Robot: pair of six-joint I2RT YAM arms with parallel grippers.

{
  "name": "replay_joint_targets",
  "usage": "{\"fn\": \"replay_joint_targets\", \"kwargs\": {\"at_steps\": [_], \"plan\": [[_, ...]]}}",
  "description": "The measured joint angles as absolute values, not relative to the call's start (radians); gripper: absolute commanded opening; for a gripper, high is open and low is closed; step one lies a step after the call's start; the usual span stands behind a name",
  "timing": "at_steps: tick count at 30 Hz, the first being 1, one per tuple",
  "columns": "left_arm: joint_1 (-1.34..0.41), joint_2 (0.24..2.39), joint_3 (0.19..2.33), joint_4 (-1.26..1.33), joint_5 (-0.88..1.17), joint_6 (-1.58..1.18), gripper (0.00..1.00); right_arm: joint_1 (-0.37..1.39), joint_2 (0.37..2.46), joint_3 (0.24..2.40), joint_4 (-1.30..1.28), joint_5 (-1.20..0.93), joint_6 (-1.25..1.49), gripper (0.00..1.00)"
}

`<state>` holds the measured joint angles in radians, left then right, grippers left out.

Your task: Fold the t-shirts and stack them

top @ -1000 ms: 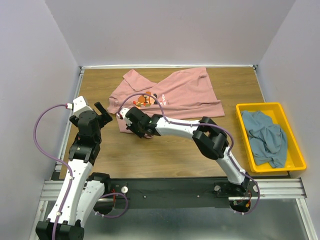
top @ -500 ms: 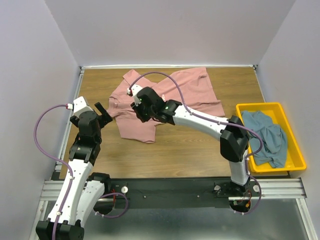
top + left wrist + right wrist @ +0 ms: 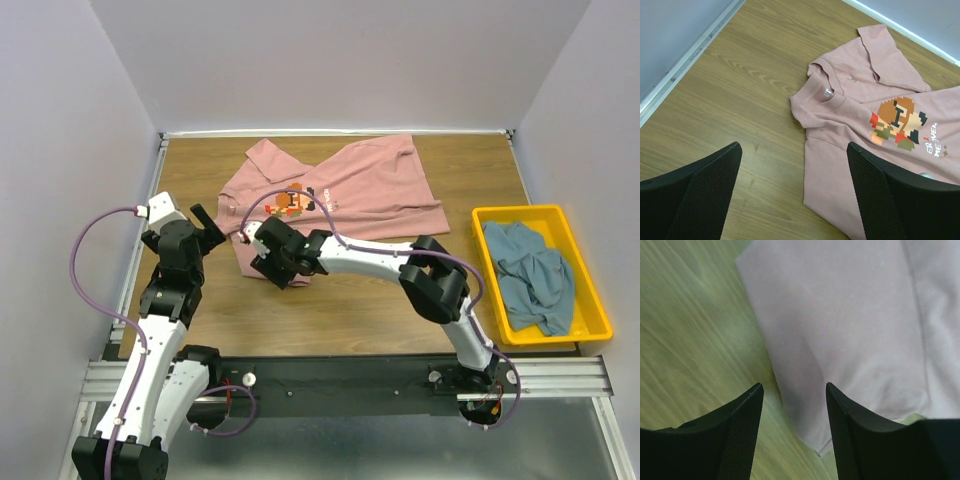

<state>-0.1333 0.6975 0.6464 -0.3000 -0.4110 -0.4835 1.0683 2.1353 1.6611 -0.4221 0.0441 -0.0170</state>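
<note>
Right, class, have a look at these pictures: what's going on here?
A two-armed robot is partway through folding t-shirts. The pink shirt lies spread on the table, one sleeve folded over. The right hand hangs open over that shirt's near-left corner, gripping nothing. The left hand hovers open above bare wood beside the collar. The blue-grey shirt lies crumpled in the yellow bin, not yet folded.
</note>
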Motion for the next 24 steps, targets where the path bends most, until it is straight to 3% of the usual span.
{"fn": "replay_joint_targets", "kwargs": {"at_steps": [7, 9, 10, 11, 12, 14, 19, 21, 24], "plan": [[-0.133, 0.715, 0.646, -0.3, -0.411, -0.484, 0.93, 1.08, 2.217, 1.697, -0.437, 0.063, -0.059, 0.57], [-0.133, 0.72, 0.646, -0.299, -0.411, -0.484, 0.93, 1.08, 2.227, 1.71, -0.437, 0.074, -0.063, 0.5], [-0.133, 0.722, 0.646, -0.299, -0.411, -0.484, 0.93, 1.08, 2.233, 1.717, -0.435, 0.078, -0.065, 0.44], [-0.133, 0.726, 0.646, -0.299, -0.411, -0.484, 0.93, 1.081, 2.236, 1.721, -0.434, 0.088, -0.072, 0.24], [-0.133, 0.728, 0.646, -0.298, -0.411, -0.484, 0.93, 1.081, 2.24, 1.725, -0.435, 0.096, -0.081, 0.12], [-0.133, 0.734, 0.646, -0.297, -0.411, -0.484, 0.93, 1.081, 2.248, 1.734, -0.434, 0.113, -0.082, 0.01], [-0.133, 0.735, 0.646, -0.296, -0.411, -0.484, 0.92, 1.081, 2.236, 1.748, -0.45, 0.124, -0.102, 0.01], [-0.133, 0.735, 0.646, -0.295, -0.411, -0.484, 0.92, 1.073, 2.199, 1.75, -0.475, 0.104, -0.099, 0.13], [-0.133, 0.735, 0.646, -0.293, -0.411, -0.484, 0.92, 1.052, 2.11, 1.761, -0.506, 0.036, -0.073, 0.22]]}}
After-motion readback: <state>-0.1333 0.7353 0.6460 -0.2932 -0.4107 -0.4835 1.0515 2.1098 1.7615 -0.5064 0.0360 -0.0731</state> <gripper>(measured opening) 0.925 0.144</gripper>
